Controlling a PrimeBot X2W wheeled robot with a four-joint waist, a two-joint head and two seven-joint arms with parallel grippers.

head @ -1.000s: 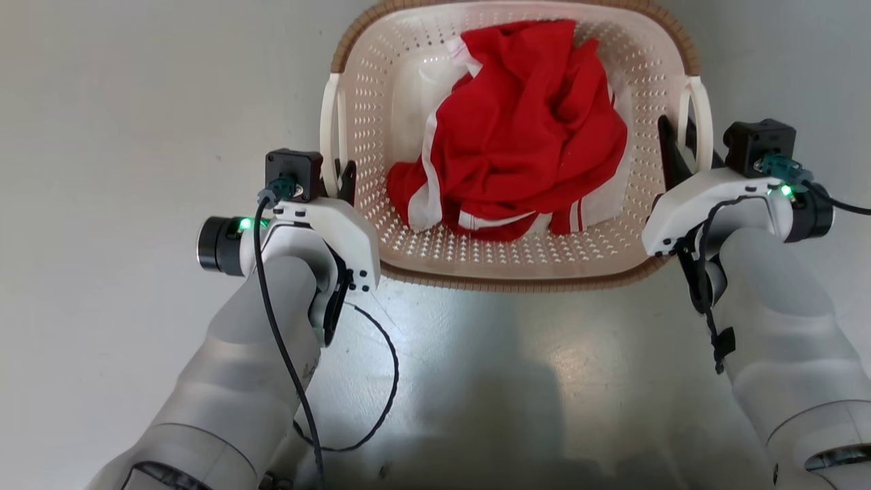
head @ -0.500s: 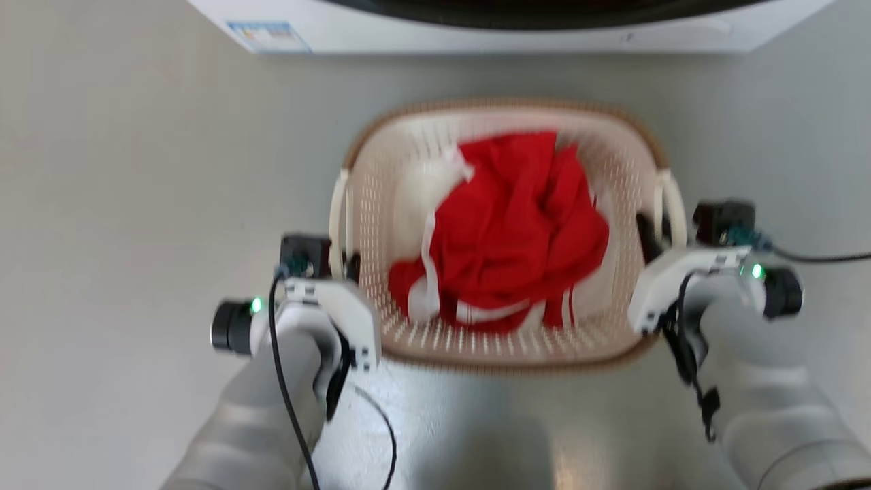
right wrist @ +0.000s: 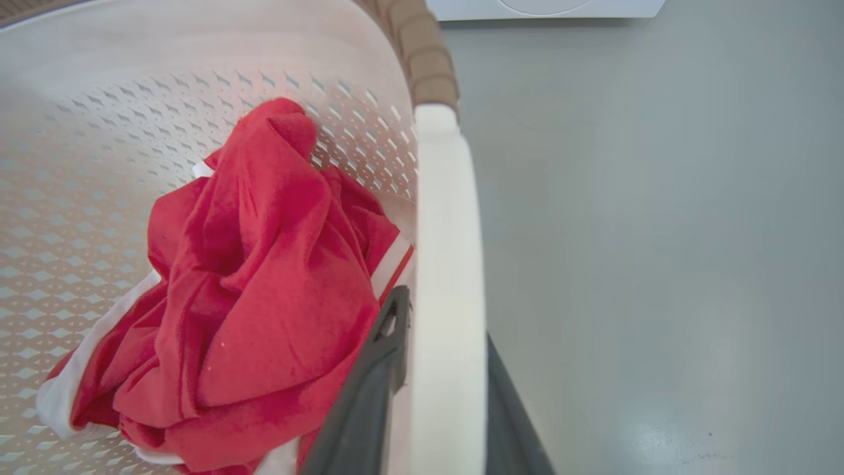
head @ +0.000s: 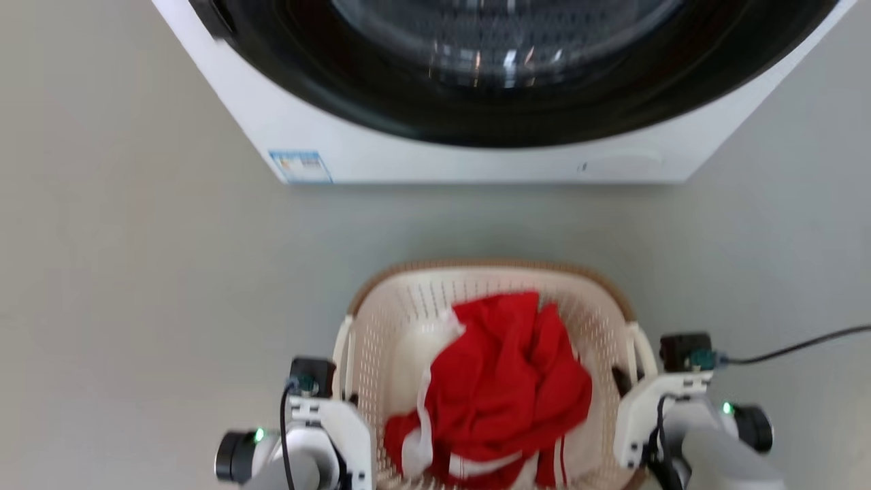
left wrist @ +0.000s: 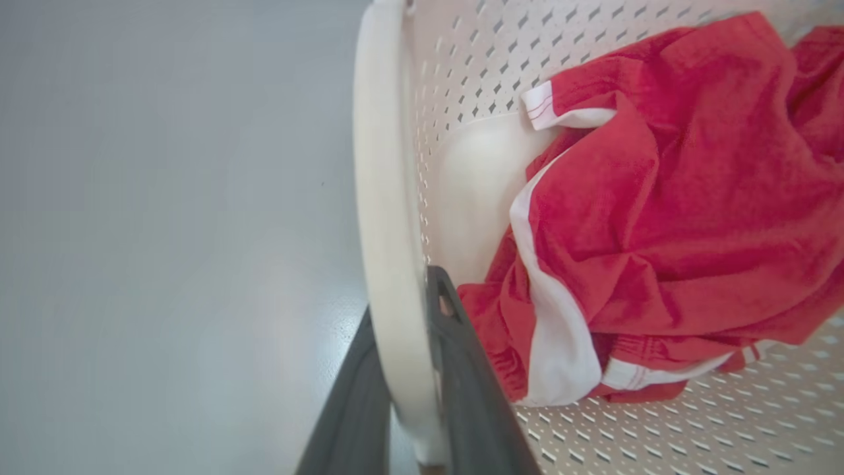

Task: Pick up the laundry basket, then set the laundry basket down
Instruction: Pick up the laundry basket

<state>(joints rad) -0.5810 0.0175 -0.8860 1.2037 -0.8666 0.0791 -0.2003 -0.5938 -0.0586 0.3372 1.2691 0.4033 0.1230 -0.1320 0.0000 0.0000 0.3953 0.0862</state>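
The laundry basket [head: 408,309], cream-white and perforated with a brown woven-look rim [head: 490,264], sits at the bottom centre of the head view. A crumpled red garment with white trim [head: 510,381] lies in it. My left gripper [head: 346,400] is shut on the basket's left white handle [left wrist: 382,198], one dark finger [left wrist: 461,382] inside and one outside. My right gripper [head: 622,381] is likewise shut on the right handle [right wrist: 445,264], with its fingers [right wrist: 369,402] straddling it. I cannot tell whether the basket touches the floor.
A large white washing machine [head: 381,146] with a dark round door [head: 503,61] stands just beyond the basket, across a strip of grey floor [head: 136,306]. A black cable [head: 796,348] trails from the right wrist. Bare floor lies on both sides.
The camera has moved: the whole picture slid down, the washing machine came into view, and the basket looks smaller and lower. Both grippers stay on the handles.
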